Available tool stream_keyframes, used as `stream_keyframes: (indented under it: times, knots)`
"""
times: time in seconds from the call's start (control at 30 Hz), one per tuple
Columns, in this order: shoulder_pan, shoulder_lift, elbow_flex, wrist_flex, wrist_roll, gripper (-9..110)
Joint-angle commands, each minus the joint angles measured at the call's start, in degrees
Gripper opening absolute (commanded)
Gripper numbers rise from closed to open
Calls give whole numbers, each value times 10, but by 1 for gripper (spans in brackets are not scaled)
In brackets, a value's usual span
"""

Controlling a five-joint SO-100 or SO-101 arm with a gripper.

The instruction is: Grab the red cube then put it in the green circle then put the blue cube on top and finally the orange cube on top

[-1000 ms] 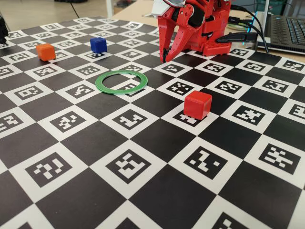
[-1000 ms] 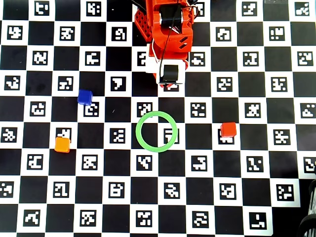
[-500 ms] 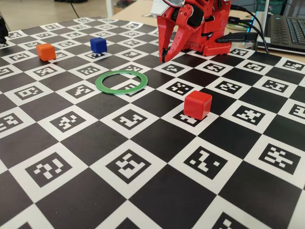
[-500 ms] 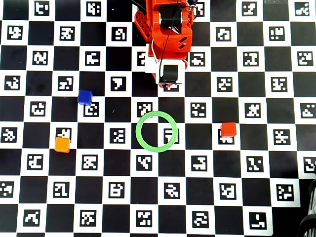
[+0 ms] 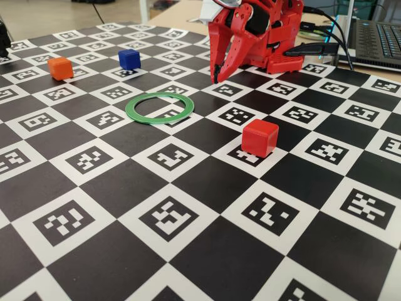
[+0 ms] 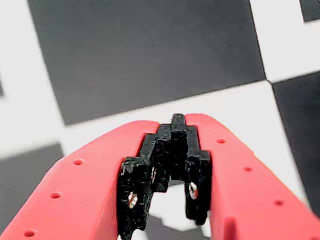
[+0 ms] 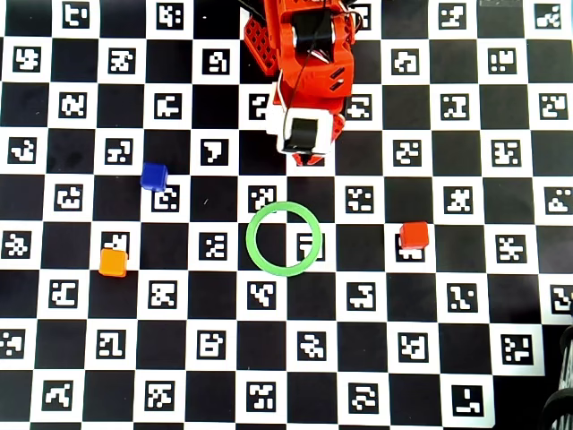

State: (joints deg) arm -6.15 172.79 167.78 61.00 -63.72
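The red cube [image 5: 259, 138] [image 7: 414, 236] rests on the checkered mat, to the right of the green circle [image 5: 150, 120] [image 7: 251, 240], which lies flat with nothing inside it. The blue cube [image 5: 130, 59] [image 7: 154, 176] and the orange cube [image 5: 60, 68] [image 7: 113, 262] sit apart on the mat's left side. My red gripper [image 5: 216, 78] [image 6: 177, 120] [image 7: 310, 161] hangs tip-down just above the mat, near the arm's base and behind the ring. It is shut, its black pads [image 6: 150, 165] meet at the tip, and nothing is held.
The arm's red base [image 5: 276, 44] stands at the mat's far edge. A laptop [image 5: 376, 37] and cables [image 5: 313, 47] lie behind it at the right. A dark object [image 7: 562, 394] pokes in at the overhead view's lower right corner.
The arm's wrist has turned slightly, shifting the gripper head a little left in the overhead view. The cubes and the ring have not moved.
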Motion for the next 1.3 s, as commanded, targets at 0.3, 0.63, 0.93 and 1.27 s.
stream_keyframes:
  times: [0.3, 0.63, 0.93, 1.27]
  knots:
    - [-124, -269, -404, 163, 417, -6]
    - [-201, -484, -593, 207, 602, -5]
    - [-203, -648, -739, 195, 697, -4]
    - [-204, -807, -892, 207, 838, 6]
